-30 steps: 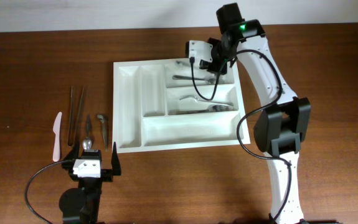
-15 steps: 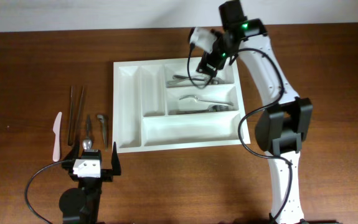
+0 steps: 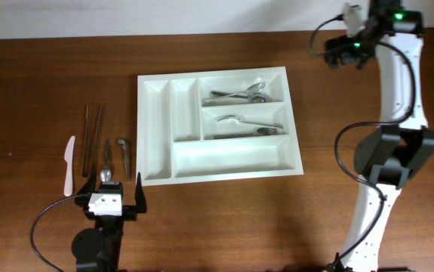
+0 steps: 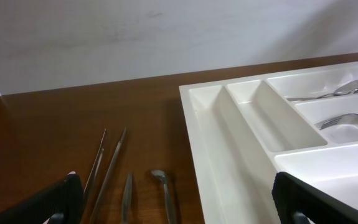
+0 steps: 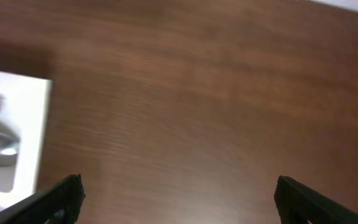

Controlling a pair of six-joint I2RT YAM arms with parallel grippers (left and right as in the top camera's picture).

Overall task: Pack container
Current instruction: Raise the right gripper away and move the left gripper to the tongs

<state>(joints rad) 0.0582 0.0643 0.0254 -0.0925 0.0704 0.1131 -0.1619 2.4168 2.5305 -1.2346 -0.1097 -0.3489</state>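
Your right gripper (image 5: 179,198) has its fingers spread wide with nothing between them, and the dark brown wooden table (image 5: 197,93) lies beneath it. From above it hangs beyond the far right corner of the large white plastic cutlery tray (image 3: 232,157), apart from it and touching nothing. Your left gripper (image 4: 179,205) is likewise spread wide and holds nothing; it sits at the near edge of the table, close to the tray's near left corner.

The tray lies flat mid-table with its long axis running left to right. Its two narrow compartments are at the left end and run front to back; the three long ones lie crosswise, one behind another. You have metal spoons (image 3: 238,93) in the farthest long compartment and more metal cutlery (image 3: 243,125) in the middle one, all lying lengthwise.

Left of the tray, on the wood, lie a white plastic knife (image 3: 69,165), two brown chopsticks (image 3: 95,140) and two small metal utensils (image 3: 124,157), all pointing roughly front to back
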